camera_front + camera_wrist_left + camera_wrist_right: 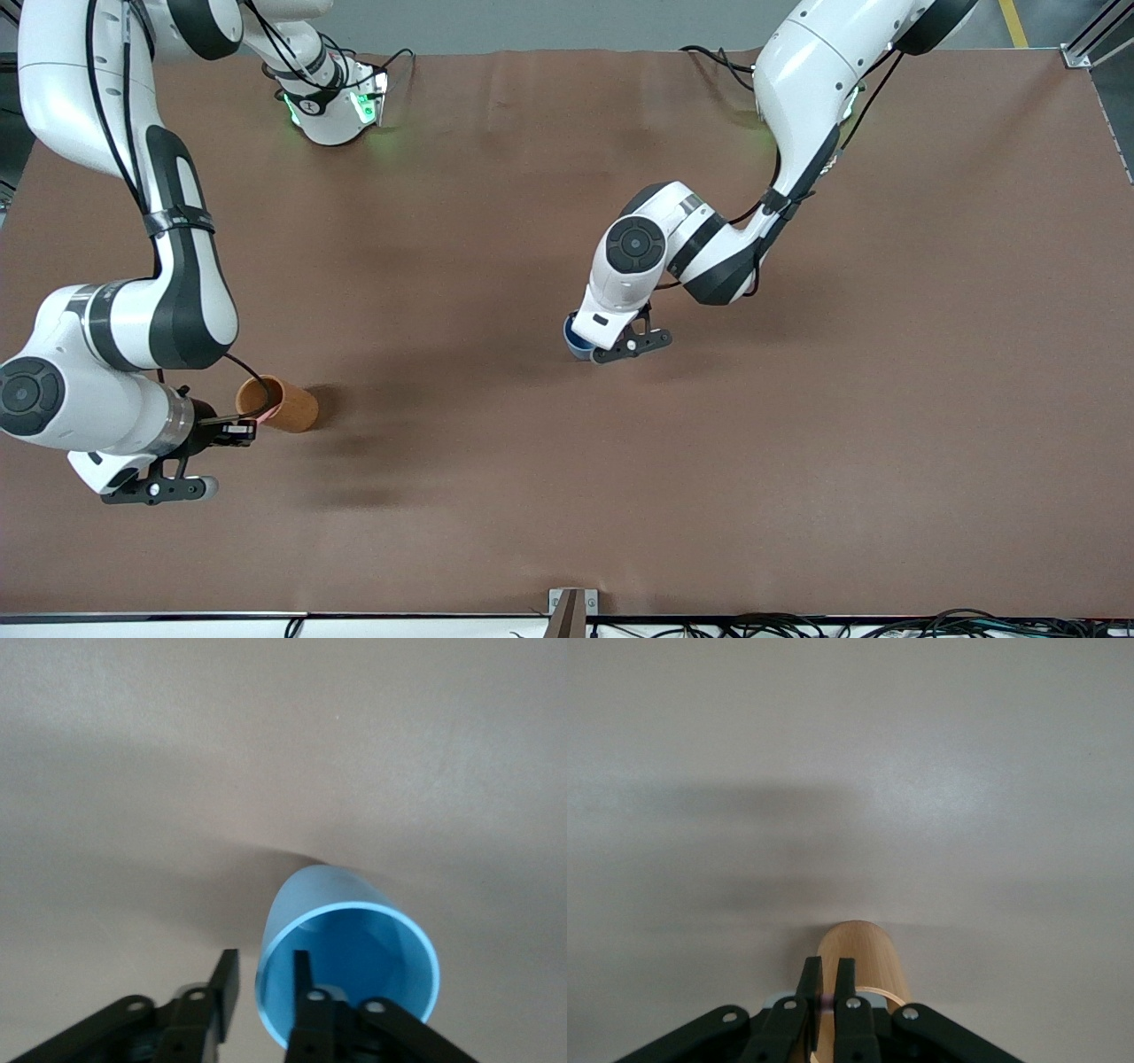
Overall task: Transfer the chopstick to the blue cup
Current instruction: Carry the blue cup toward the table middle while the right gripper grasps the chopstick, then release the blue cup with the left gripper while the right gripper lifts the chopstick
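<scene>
The blue cup stands near the table's middle, mostly hidden under the left hand in the front view. My left gripper straddles its rim, one finger inside the cup and the other outside. The jaws are open, with a gap between the outer finger and the wall. The orange-brown cup stands toward the right arm's end of the table. My right gripper is at its mouth, shut on a thin pink chopstick, of which only a sliver shows between the fingers.
The brown table mat lies bare between the two cups and toward the front camera. A small bracket sits at the table's near edge. The arms' bases stand along the edge farthest from the front camera.
</scene>
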Available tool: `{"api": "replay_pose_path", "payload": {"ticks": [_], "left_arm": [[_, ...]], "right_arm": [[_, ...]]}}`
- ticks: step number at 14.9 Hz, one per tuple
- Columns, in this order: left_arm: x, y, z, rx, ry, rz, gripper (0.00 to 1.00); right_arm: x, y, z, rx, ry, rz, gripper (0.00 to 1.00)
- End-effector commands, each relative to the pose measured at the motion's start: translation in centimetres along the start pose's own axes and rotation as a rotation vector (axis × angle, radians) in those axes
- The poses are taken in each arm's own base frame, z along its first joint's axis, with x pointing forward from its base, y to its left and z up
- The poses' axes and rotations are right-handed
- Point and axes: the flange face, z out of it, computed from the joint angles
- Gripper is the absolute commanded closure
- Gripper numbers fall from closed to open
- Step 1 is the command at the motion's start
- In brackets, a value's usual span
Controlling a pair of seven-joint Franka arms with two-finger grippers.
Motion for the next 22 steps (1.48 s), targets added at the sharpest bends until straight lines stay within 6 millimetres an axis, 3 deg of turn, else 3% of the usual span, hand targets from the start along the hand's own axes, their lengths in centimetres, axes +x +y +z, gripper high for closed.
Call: {"api": "replay_pose_path", "payload": {"ticks": [1,4,7,10,12,14,16,19,22], "left_arm": [[1.9,-0.7,-4.8,-0.031,0.065,-0.008,0.0],[6.1,-3.6,-11.7,-0.093,0.146,-0.062,0.0],[8.9,-7.5,-18.5,-0.12,0.231,-0.042,0.0],[10.4,-12.9,-23.1,-0.03,0.223,0.023,0.0],[11.4,-16.7,-26.1,-0.005,0.225,0.101,0.0],[11.7,-19.8,-28.7,0.008,0.194,0.174,0.0],[11.9,-23.0,-31.3,0.026,0.182,0.255,0.0],[11.9,-27.0,-34.3,0.013,0.168,0.273,0.0],[10.7,-29.4,-36.2,0.047,0.132,0.333,0.0]], "right_arm": [[-0.6,0.4,-2.4,-0.016,0.016,0.011,0.99],[-2.3,0.8,-8.1,-0.018,0.025,0.023,0.99],[-4.1,1.0,-14.2,-0.018,0.083,0.028,0.99],[-5.7,-1.0,-19.3,-0.002,0.153,0.005,0.98],[-6.2,-5.8,-20.3,0.004,0.17,-0.017,0.99],[-6.7,-10.4,-21.0,0.027,0.188,0.073,0.99],[-7.9,-16.6,-21.6,0.05,0.207,0.12,0.99],[-10.3,-26.1,-22.5,0.12,0.265,0.198,0.99],[-13.4,-34.6,-22.9,0.202,0.323,0.224,0.99]]}}
